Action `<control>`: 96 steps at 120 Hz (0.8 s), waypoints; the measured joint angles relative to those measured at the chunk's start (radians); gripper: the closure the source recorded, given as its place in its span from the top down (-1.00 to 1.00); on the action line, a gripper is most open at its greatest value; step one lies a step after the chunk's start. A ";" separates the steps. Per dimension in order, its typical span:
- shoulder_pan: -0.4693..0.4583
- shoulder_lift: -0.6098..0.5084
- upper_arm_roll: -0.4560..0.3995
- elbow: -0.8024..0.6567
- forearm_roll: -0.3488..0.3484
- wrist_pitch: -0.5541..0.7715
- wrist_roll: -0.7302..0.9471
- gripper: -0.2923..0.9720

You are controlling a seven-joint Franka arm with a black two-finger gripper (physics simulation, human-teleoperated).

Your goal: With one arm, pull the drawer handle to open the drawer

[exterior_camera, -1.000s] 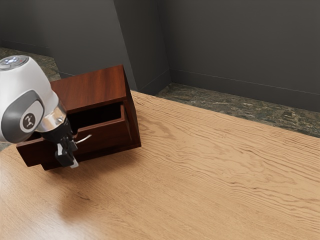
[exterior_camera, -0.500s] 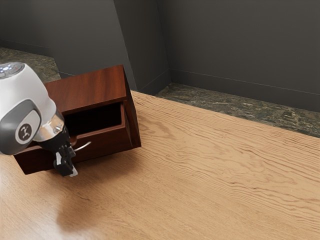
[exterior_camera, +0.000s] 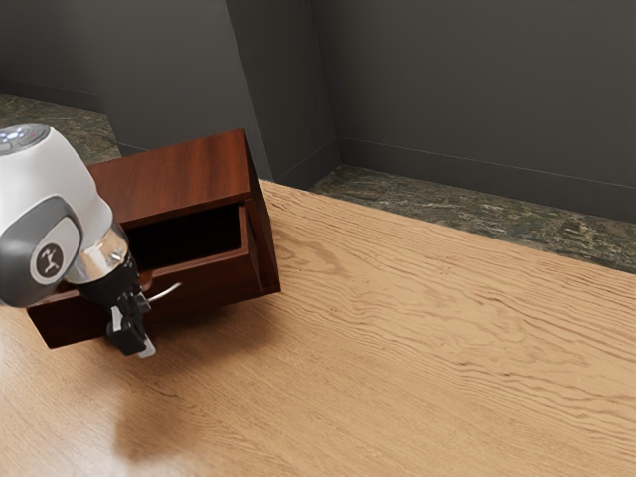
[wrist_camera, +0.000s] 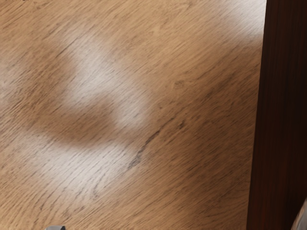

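Exterior view | dark reddish wooden drawer (exterior_camera: 204, 281) partly out of its box cabinet (exterior_camera: 179, 177) on light oak worktop (exterior_camera: 427, 348) | black two-finger claw (exterior_camera: 131, 338) at thin silver handle (exterior_camera: 167, 290), open or closed: cannot tell | risk: handle slips free, or whole cabinet drags along.

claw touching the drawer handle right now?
Cannot tell. In the exterior view the claw covers one end of the handle on the drawer front, so neither contact nor a gap shows plainly.
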 joint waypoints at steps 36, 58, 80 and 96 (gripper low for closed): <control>0.007 0.003 0.000 0.037 -0.012 -0.062 -0.002 0.17; 0.008 0.014 0.000 0.059 -0.019 -0.102 -0.006 0.18; 0.009 0.018 0.000 0.072 -0.023 -0.134 -0.009 0.18; 0.008 0.018 0.001 0.076 -0.021 -0.142 -0.012 0.20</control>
